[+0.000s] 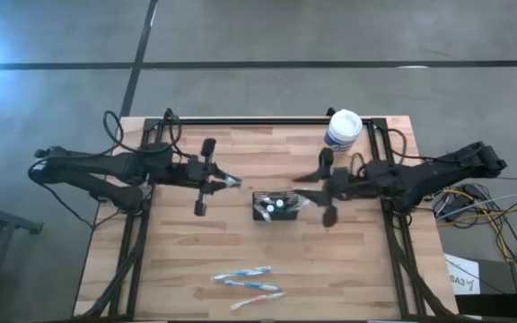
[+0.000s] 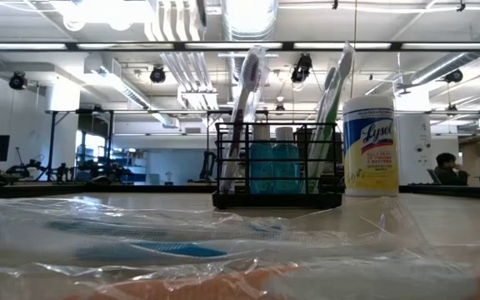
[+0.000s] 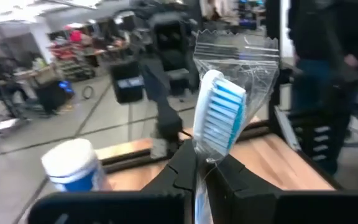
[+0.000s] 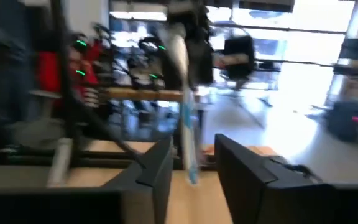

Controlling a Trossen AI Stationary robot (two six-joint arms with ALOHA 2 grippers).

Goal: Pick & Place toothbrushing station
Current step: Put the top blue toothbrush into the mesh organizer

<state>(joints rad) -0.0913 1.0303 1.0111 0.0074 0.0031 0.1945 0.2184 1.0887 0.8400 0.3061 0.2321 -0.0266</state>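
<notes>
- Nearest you, wrapped toothbrushes (image 2: 140, 248) lie on the bench (image 1: 169, 260).
- Your toothbrushing station (image 2: 277, 167) holds toothbrushes and blue bottles.
- Canister (image 2: 370, 143) reads "Lysol".
- Left pincer (image 3: 199, 167) pinches a wrapped toothbrush (image 3: 219, 112); right pincer (image 4: 188, 163) is closing.

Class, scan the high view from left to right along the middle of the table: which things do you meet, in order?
Left claw holding a plastic-wrapped blue-and-white toothbrush → small black wire-frame toothbrushing station → right claw → white-lidded cylindrical wipes canister.
</notes>
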